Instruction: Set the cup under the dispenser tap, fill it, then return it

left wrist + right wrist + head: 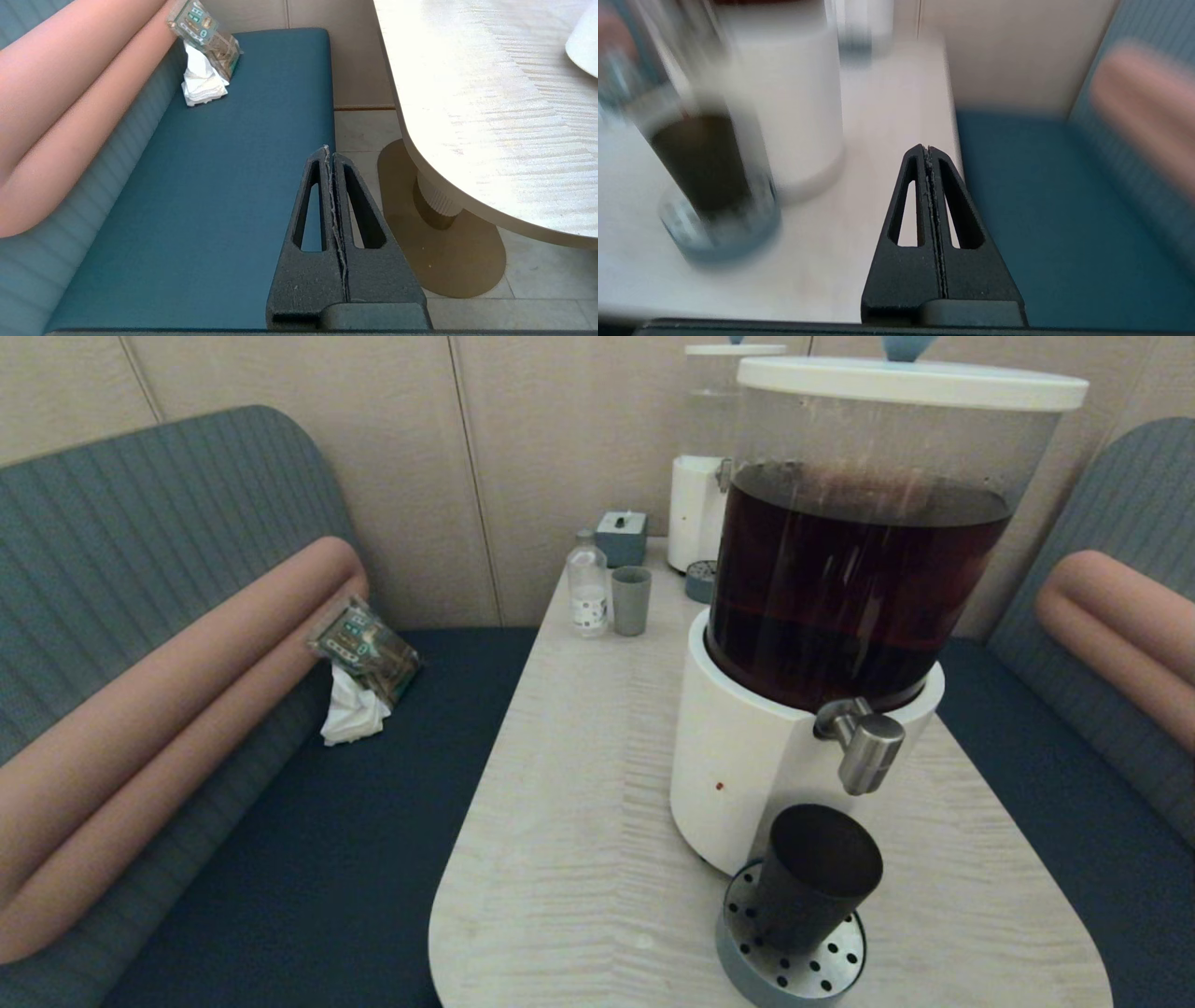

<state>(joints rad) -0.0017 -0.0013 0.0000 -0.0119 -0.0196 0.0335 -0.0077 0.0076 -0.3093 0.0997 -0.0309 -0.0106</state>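
Only wrist views show each claw: left (331, 154), right (928, 151), both closed

The left hand (331, 151), seen from its wrist camera: two matte black, grainy-textured fingers, each a tapering wedge pierced by a long triangular slot, rising from a smooth dark base block toward 12 o'clock. The right hand (928, 149) is identical, with a thin dark seam between fingers.
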